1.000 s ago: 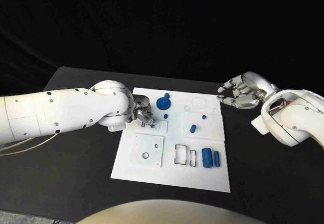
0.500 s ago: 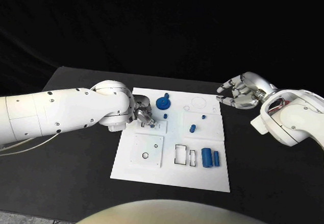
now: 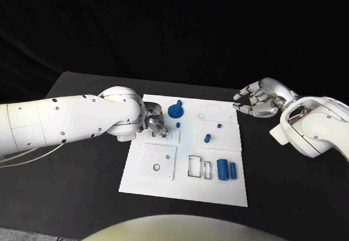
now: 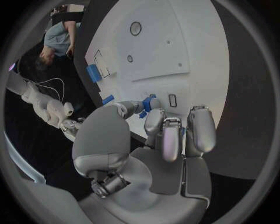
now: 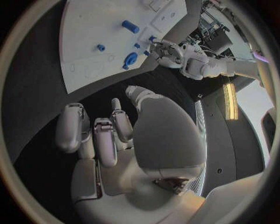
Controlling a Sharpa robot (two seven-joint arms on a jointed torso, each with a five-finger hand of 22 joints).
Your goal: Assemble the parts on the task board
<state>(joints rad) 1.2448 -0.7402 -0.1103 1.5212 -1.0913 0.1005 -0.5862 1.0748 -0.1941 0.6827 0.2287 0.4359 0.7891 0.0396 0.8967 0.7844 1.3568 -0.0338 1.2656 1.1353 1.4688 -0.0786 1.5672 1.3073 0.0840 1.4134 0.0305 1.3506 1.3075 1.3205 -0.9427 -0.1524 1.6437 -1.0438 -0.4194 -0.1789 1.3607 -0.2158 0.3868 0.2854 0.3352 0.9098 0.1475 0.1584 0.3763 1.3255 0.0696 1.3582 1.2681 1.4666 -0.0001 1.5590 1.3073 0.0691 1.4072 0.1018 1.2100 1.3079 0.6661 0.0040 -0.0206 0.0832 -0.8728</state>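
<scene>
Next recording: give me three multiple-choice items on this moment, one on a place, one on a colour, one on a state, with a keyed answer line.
1. Where does the silver left hand sit?
A. over the white task board's left edge
B. off the black table
C. beside the right hand

2. What colour is the round gear-like part near the board's far edge?
A. grey
B. blue
C. red

3. What does the silver right hand hold?
A. a blue cylinder
B. the board
C. nothing

Key: 1 A, the head view shows it there; 2 B, plainly blue; 3 C, the hand hovers beyond the board's corner, its palm bare.

Head camera looks down from above; both wrist cameras (behind their fingers) share the task board (image 3: 190, 149).
</scene>
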